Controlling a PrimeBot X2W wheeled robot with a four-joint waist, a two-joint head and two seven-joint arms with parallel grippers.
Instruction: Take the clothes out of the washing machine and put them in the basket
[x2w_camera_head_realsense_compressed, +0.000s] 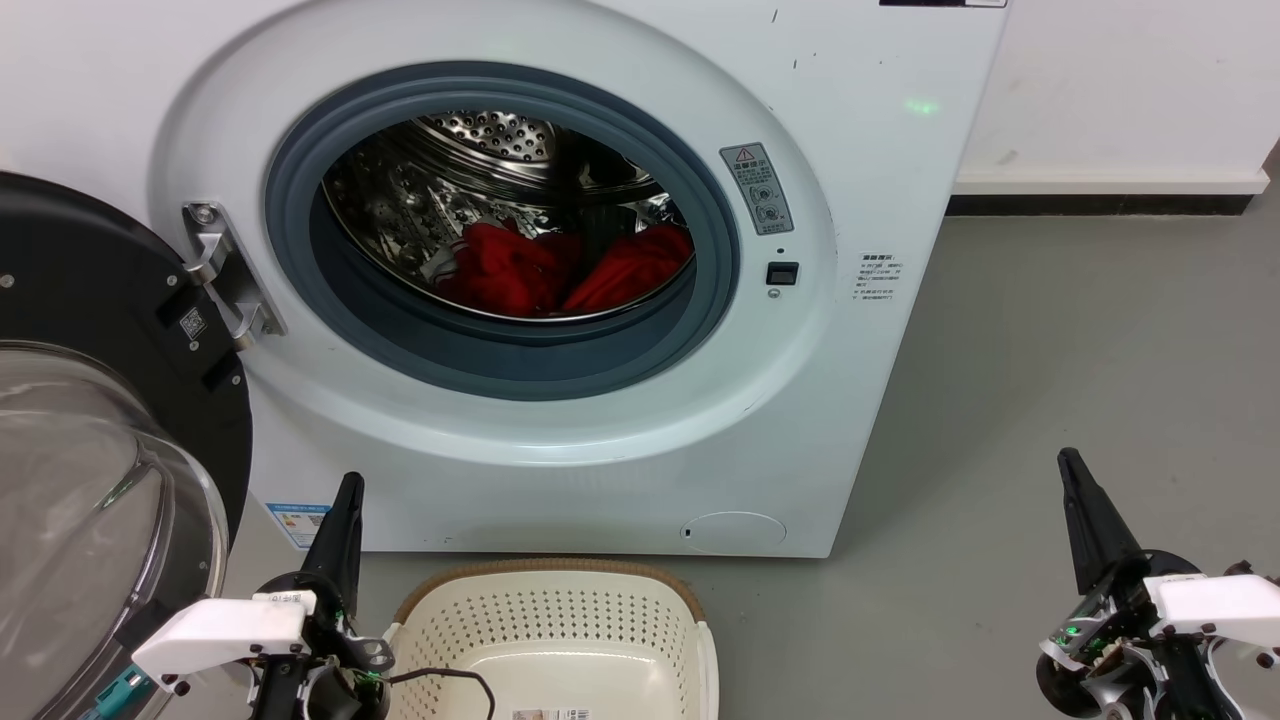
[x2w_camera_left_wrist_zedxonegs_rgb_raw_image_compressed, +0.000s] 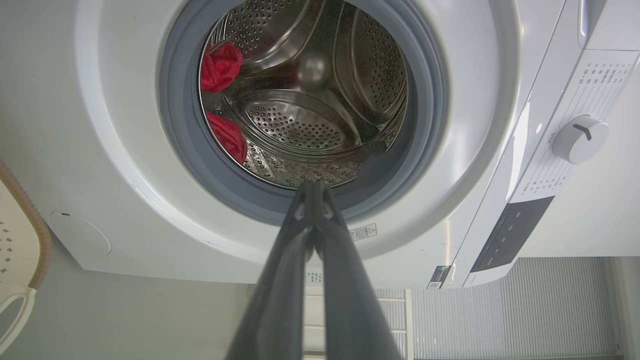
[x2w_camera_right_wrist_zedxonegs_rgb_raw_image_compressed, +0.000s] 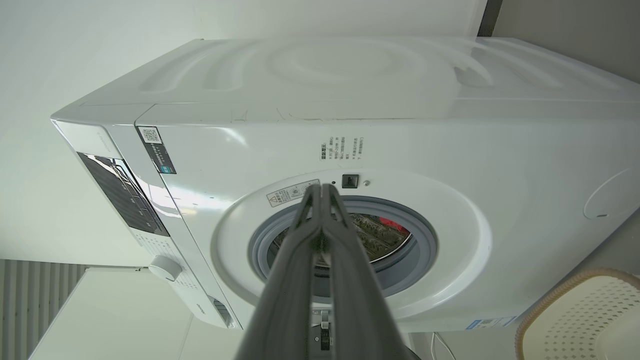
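1. Washing machine (x2w_camera_head_realsense_compressed: 620, 470): stands on grey floor (x2w_camera_head_realsense_compressed: 1050, 400), porthole (x2w_camera_head_realsense_compressed: 500, 370) open, black-framed glass door (x2w_camera_head_realsense_compressed: 100, 270) swung out to the robot's left.
2. Clothes (x2w_camera_head_realsense_compressed: 560, 270): lie low in the steel drum (x2w_camera_head_realsense_compressed: 480, 130), two red heaps side by side and touching; bit of white trim on the left heap.
3. Basket (x2w_camera_head_realsense_compressed: 545, 570): sits on the floor just in front of the machine, below the porthole, between the two grippers, closer to the left one.
4. Left gripper (x2w_camera_head_realsense_compressed: 350, 485): fingers pressed together, grips nothing; hovers just beside the basket's left rim, tips pointing up toward the machine front.
5. Right gripper (x2w_camera_head_realsense_compressed: 1068, 460): fingers together as well, grips nothing; hangs over the floor off the machine's right corner, well apart from basket and clothes.
6. Wrist views: show each finger pair meeting at the tips, aimed at the porthole, with red fabric visible inside the drum.
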